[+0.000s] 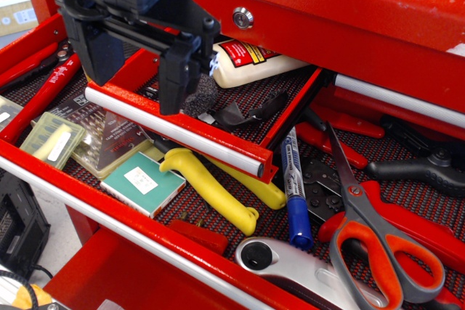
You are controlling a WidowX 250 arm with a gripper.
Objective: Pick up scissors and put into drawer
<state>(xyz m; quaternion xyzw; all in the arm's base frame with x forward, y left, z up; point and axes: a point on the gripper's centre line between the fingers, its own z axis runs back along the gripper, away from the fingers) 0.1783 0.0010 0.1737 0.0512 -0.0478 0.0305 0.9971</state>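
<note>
The scissors point(370, 234) lie in the wide lower drawer at the right, silver blades pointing up and away, orange grey-edged loop handles toward the front. The narrow red drawer point(287, 117) stands open above them, with its silver bar handle point(174, 130) across the front and black mesh liner inside. My black gripper point(138, 70) hangs over the narrow drawer's left front, its fingers point(178, 74) apart and nothing between them. It is well left of the scissors.
A white glue bottle point(251, 62) and a black strap point(247, 112) lie in the narrow drawer. The wide drawer holds a yellow-handled tool point(214, 188), a blue marker point(294, 194), red-handled pliers point(341, 147), a green box point(143, 181) and a silver tool point(298, 266).
</note>
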